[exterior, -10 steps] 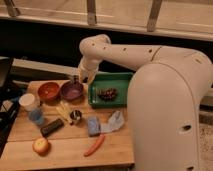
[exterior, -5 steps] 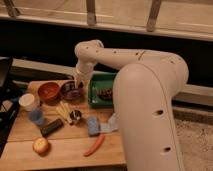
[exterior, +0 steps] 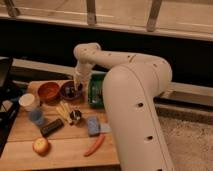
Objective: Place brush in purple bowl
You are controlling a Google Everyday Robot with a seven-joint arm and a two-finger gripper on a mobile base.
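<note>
The purple bowl point(exterior: 67, 93) stands on the wooden table, to the right of the orange-red bowl point(exterior: 49, 91). My gripper point(exterior: 77, 86) hangs from the white arm point(exterior: 125, 75) and reaches down over the right part of the purple bowl. A small dark shape, the brush point(exterior: 75, 92), shows at the gripper's tip inside the bowl. I cannot tell whether the gripper still holds it.
A green tray point(exterior: 93, 92) lies right of the purple bowl, mostly behind my arm. Nearer the front of the table are a white cup point(exterior: 29, 101), a blue cup point(exterior: 36, 116), a black block point(exterior: 51, 127), an apple point(exterior: 41, 145), a blue sponge point(exterior: 92, 125) and a red chili point(exterior: 95, 145).
My arm has swung left and now covers most of the green tray. The gripper has moved left and down into the purple bowl.
</note>
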